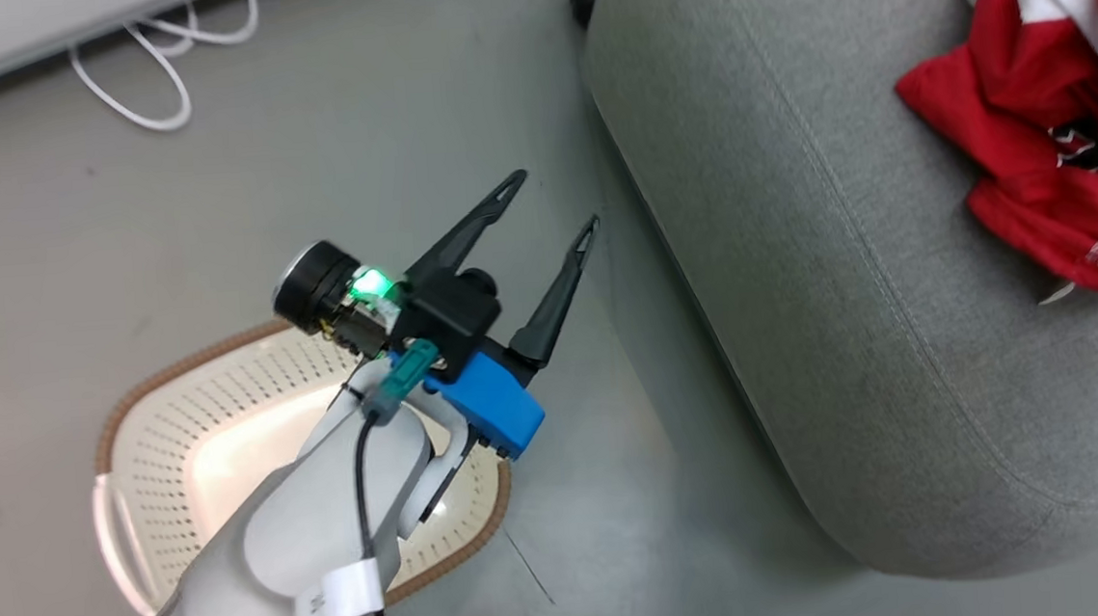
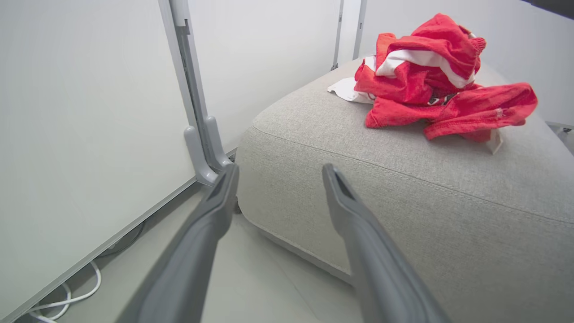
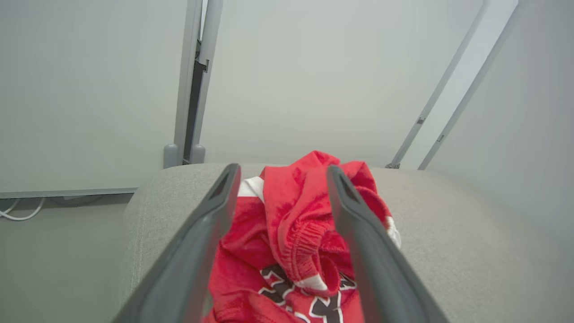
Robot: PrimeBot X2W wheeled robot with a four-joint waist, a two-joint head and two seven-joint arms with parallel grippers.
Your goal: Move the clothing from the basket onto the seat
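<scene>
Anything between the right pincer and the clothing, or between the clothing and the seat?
Nothing visible. The right pincer stands open, with the clothing beyond and below its fingers. The clothing already lies heaped on the seat.

Bright red clothing (image 1: 1048,118) with white stripes and dark white-edged numerals, grey woven seat (image 1: 846,277), cream-white perforated basket (image 1: 164,441) with brown woven-look rim, left gripper (image 1: 557,197) black-fingered with blue block and green light, pale grey floor (image 1: 352,119)
</scene>
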